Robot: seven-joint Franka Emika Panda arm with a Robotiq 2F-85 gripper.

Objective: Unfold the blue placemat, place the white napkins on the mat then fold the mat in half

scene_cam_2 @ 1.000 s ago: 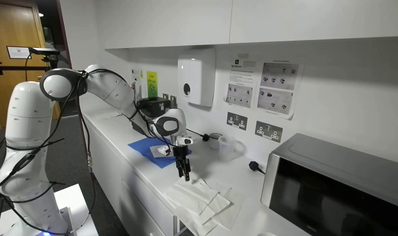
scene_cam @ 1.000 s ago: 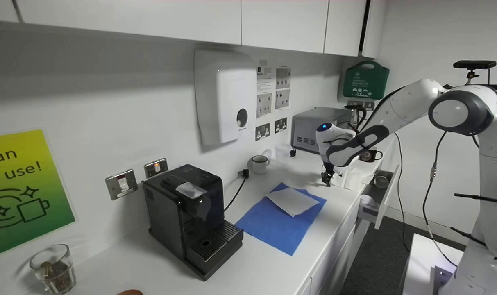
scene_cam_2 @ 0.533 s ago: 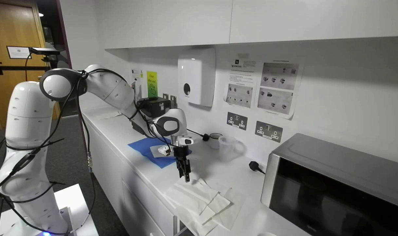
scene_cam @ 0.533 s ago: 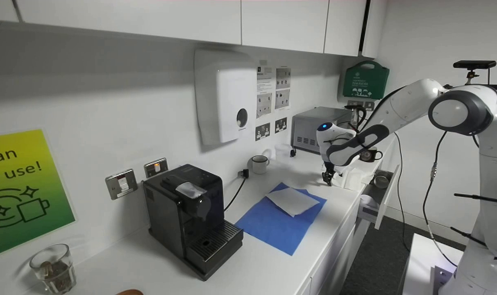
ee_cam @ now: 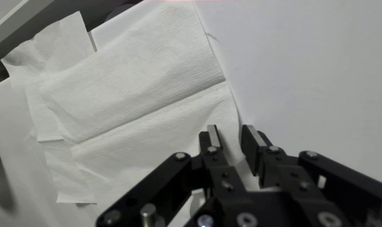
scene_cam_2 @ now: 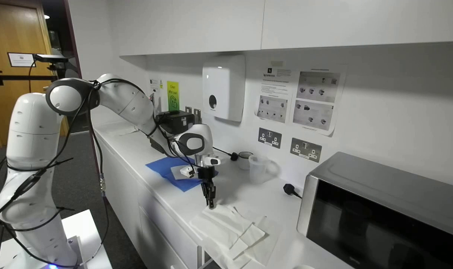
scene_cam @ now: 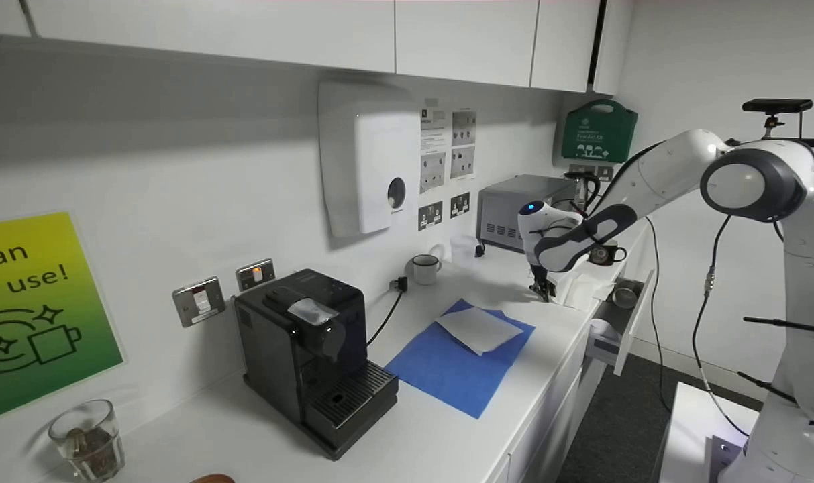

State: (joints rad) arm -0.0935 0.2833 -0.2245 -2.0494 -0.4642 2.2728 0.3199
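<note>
The flat blue rectangular placemat (scene_cam: 447,376) is spread open, presumably to receive napkins; a thin white papery napkin (scene_cam: 479,329) already rests on it. Near the placemat lies a loose pile of white papery napkins (scene_cam_2: 228,229), where the black jointed gripper (ee_cam: 231,130) stands with jaws apart, a napkin edge showing in the gap, probably lined up for pinching.

In an exterior view, we see the placemat (scene_cam: 455,381) under one napkin (scene_cam: 479,329), a coffee machine (scene_cam: 300,359) to its left, napkins (scene_cam: 584,292) right.
</note>
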